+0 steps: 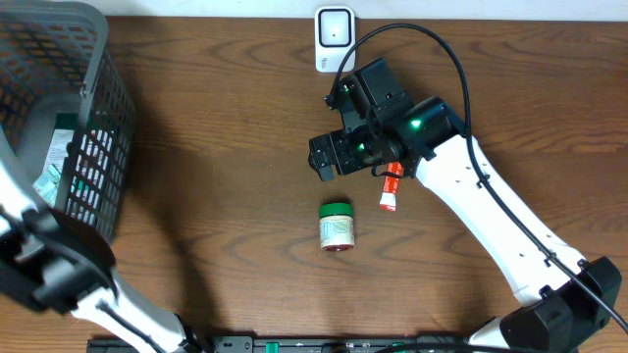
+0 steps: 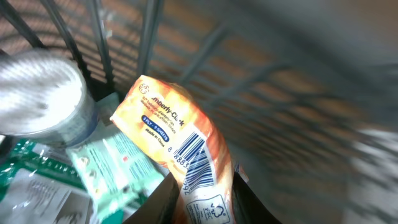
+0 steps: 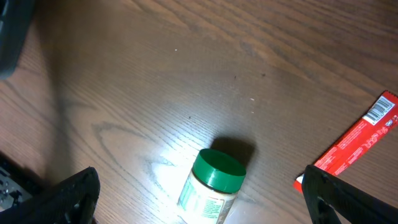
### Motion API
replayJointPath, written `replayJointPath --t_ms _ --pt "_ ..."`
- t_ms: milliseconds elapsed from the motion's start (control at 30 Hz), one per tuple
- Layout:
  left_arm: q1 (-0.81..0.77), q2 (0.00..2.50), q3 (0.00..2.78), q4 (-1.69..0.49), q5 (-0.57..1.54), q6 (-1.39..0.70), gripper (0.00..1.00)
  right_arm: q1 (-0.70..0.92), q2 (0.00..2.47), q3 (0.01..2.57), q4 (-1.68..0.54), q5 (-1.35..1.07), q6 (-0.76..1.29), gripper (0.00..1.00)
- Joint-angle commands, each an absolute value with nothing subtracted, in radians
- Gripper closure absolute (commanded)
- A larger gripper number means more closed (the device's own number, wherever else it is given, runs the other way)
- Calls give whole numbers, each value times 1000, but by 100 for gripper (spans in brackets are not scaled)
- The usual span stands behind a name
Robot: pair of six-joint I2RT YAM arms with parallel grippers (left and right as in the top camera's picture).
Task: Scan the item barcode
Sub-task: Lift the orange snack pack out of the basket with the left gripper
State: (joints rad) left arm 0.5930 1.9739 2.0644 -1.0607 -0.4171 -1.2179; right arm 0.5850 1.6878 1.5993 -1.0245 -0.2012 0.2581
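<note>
In the left wrist view, an orange and white tissue packet (image 2: 180, 149) with a printed barcode sits between my left gripper's (image 2: 202, 208) dark fingers, inside the grey wire basket (image 1: 93, 118). The left gripper is shut on that packet, and the barcode faces the camera. In the overhead view this gripper is out of frame, past the left edge. My right gripper (image 1: 329, 157) hangs open over the table's middle, its fingers wide on either side of a green-lidded jar (image 3: 211, 183) standing below them. The white scanner (image 1: 334, 37) stands at the table's far edge.
The jar (image 1: 337, 226) stands upright mid-table, with a red tube (image 1: 392, 189) just to its right. In the basket lie a grey round-topped container (image 2: 40, 99) and green-and-white packets (image 2: 106, 168). Basket bars (image 2: 149, 37) rise close behind the packet.
</note>
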Motion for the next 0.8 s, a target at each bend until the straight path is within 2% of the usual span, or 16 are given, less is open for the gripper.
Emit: replayJointPath --t_ms 0,100,233,433,600,767 --pt "540 1843 2068 -1082 -410 -1111 78 590 1689 1591 -1025 -191 245 1" --pt "477 1734 2067 -1095 -367 -1037 78 590 1689 1591 -1025 -191 245 1" --pt "373 1607 2067 -1105 -347 -839 77 590 1689 1591 -1025 -191 245 1" --pt "160 1486 2067 -1232 -270 -607 76 590 1689 1591 -1025 -191 245 1" --pt "3 1501 2062 -1396 -232 -575 73 590 1689 1591 -1025 -191 245 1" --pt "-74 1553 2018 -1465 -231 -525 73 590 1689 1591 -1025 -191 245 1"
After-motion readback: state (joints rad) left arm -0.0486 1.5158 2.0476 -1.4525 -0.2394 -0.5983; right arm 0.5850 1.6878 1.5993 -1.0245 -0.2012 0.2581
